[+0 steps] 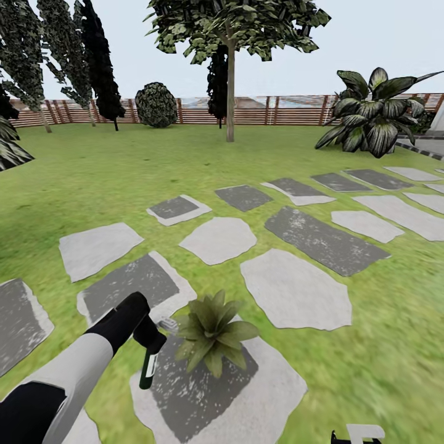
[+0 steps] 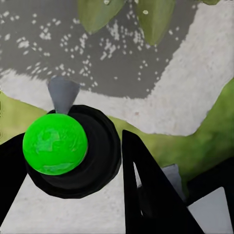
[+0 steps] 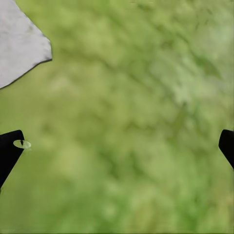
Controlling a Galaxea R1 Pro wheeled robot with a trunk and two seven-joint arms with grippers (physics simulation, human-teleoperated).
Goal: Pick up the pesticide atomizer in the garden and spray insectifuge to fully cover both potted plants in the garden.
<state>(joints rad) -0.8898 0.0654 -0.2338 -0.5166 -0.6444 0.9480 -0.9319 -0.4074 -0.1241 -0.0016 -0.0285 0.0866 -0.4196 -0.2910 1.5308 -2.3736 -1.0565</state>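
Observation:
In the head view my left gripper (image 1: 150, 338) is shut on the pesticide atomizer (image 1: 148, 369). Its green body with the white label hangs down and its pale grey trigger head (image 1: 165, 322) points at a potted plant (image 1: 213, 336) just right of it. That rosette of green leaves sits on a grey stepping stone (image 1: 246, 394) and hides its pot. The left wrist view shows the bottle's green round end (image 2: 54, 144) between black fingers (image 2: 146, 190), with the plant's leaves (image 2: 126, 17) beyond. The second potted plant is out of view. My right gripper (image 3: 119, 146) is open over the garden lawn (image 3: 146, 73).
Several grey stepping stones (image 1: 296, 290) cross the grass ahead. A large striped-leaf plant (image 1: 370, 114) stands at the back right. A tree (image 1: 230, 92), a round bush (image 1: 156, 105) and the brown slatted fence (image 1: 290, 111) close the far side.

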